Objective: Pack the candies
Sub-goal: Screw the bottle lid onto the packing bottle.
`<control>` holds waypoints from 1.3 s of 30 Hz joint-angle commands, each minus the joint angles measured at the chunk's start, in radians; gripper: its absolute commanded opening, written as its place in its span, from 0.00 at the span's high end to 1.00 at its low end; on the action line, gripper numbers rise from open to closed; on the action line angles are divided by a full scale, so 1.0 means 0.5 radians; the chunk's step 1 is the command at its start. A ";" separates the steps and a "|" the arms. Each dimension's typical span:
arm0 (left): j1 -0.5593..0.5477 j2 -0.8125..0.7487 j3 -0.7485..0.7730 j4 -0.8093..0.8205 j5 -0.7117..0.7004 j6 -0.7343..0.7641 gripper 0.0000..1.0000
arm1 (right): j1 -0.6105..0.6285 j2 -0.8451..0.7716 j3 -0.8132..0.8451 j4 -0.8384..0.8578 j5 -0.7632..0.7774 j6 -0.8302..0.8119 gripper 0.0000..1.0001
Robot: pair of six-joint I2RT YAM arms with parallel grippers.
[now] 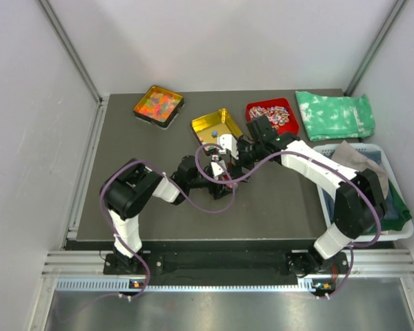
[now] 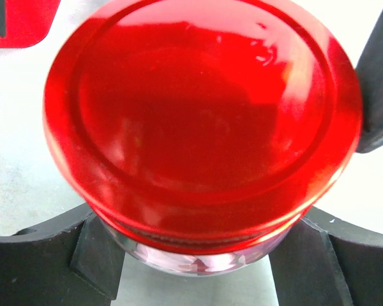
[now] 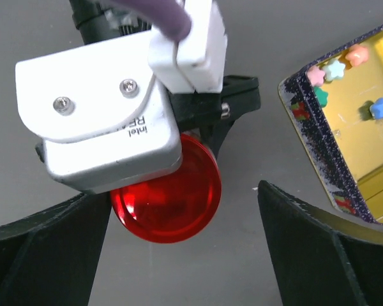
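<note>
A glass jar (image 2: 198, 262) with a red lid (image 2: 201, 115) stands on the dark table. My left gripper (image 2: 191, 102) is shut on the jar just under the lid, and its black fingers (image 2: 45, 261) press both sides. In the top view the left gripper (image 1: 217, 171) sits mid-table. My right gripper (image 3: 179, 191) hovers open above the red lid (image 3: 169, 204), with its fingers (image 3: 325, 248) wide apart and touching nothing. A few candies (image 3: 381, 108), small and star-shaped in pink, green, orange and blue, lie in the yellow tray (image 3: 319, 146). The jar's contents are hidden.
The yellow tray (image 1: 229, 118) lies just behind the grippers. An orange tray (image 1: 159, 105) of gummies sits at the back left and a red tray (image 1: 287, 103) of striped sweets at the back right. A green cloth (image 1: 334, 116) and a white basket (image 1: 324, 189) lie to the right.
</note>
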 commanded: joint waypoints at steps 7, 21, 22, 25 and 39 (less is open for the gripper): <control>-0.019 0.088 -0.009 -0.284 -0.029 0.061 0.40 | -0.013 0.019 0.102 0.008 -0.101 -0.065 0.24; -0.016 0.091 -0.003 -0.293 -0.032 0.064 0.40 | 0.051 -0.177 -0.193 0.355 0.092 0.411 0.33; -0.016 0.091 0.000 -0.293 -0.038 0.064 0.40 | 0.090 -0.196 -0.211 0.382 0.129 0.496 0.33; -0.016 0.088 -0.003 -0.293 -0.039 0.067 0.40 | 0.158 -0.236 -0.260 0.471 0.270 0.665 0.33; -0.016 0.085 -0.006 -0.293 -0.039 0.070 0.41 | 0.284 -0.172 -0.224 0.662 0.807 1.279 0.31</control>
